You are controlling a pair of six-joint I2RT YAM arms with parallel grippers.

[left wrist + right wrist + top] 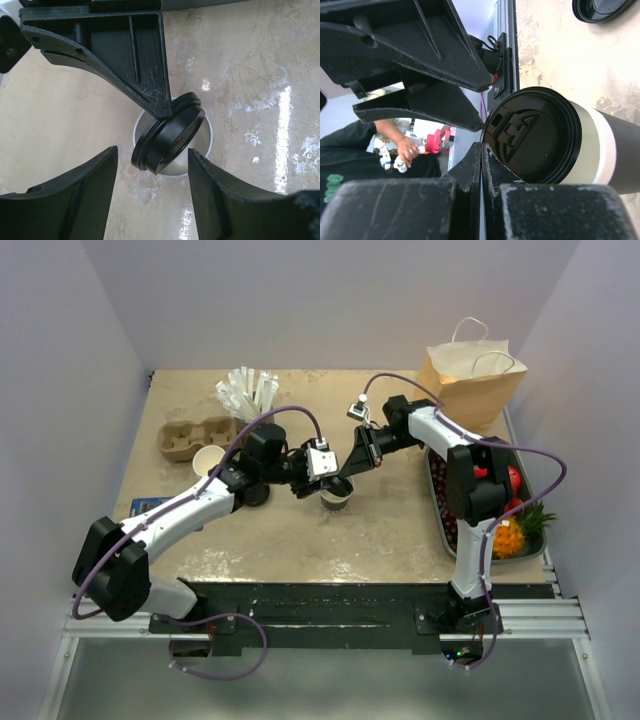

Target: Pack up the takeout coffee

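Observation:
The coffee cup stands mid-table, dark with a white inside and a pale band under its rim. A black lid sits tilted over its mouth, one edge hanging outside the rim; its top face shows in the right wrist view. My right gripper is shut, its tips pinched at the lid's raised edge. My left gripper is open, a finger on each side just short of the cup, touching nothing.
A loose black lid lies near the cup. At the back left are a cardboard cup carrier, a lidless cup and wrapped straws. A paper bag stands back right, with a fruit tray in front of it.

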